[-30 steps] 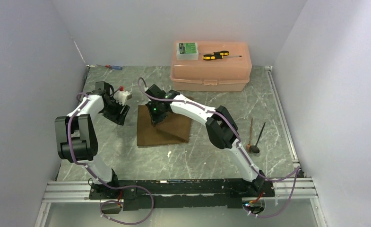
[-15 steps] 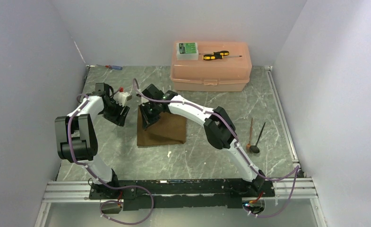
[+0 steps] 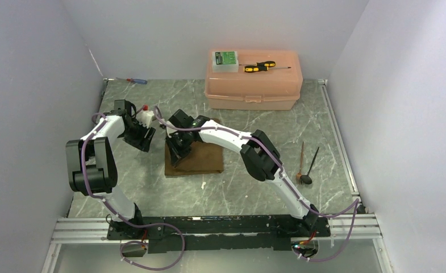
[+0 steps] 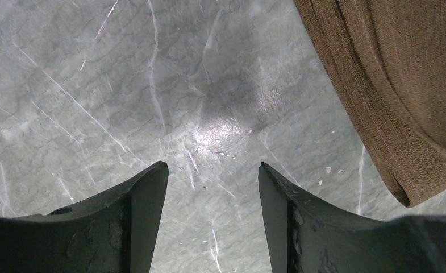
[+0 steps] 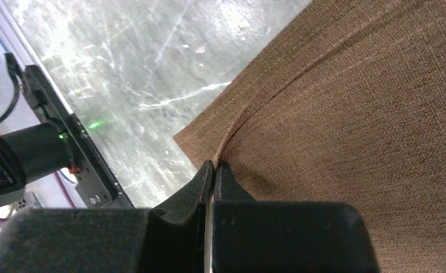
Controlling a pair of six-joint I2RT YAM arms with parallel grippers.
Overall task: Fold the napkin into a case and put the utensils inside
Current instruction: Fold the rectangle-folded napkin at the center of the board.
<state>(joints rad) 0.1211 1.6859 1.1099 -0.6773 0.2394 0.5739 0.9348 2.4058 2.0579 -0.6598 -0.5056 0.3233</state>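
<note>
The right arm stretches from its base at the near right edge. It bends at the elbow, then runs leftward, low over the napkin [image 3: 208, 161], which lies on the table [image 3: 237, 190] in the middle of the workspace. Its wrist tips down at the cloth's left side. In the right wrist view, the right gripper [image 5: 212, 168] has its fingers pressed together with no gap. They pinch the edge of an upper layer of the napkin [image 5: 351, 114] that lies folded over the layer beneath. A narrow strip of the lower layer shows past the fold toward the bare table [image 5: 124, 68].

The left arm rises from its base, folds back at the elbow and reaches toward the far left. Its wrist turns so that the left gripper [image 3: 142, 136] points down just left of the cloth. In the left wrist view, the left gripper [image 4: 212, 173] has its fingers well apart over bare marble with nothing between them. The rolled edge of the napkin [image 4: 402, 85] lies off to one side, clear of both fingers.

The utensils [image 3: 307, 166] lie on the table near its right edge, well apart from the napkin. A pink box [image 3: 253, 85] stands at the far side, and a yellow-and-black screwdriver [image 3: 259, 67] lies on its lid.
</note>
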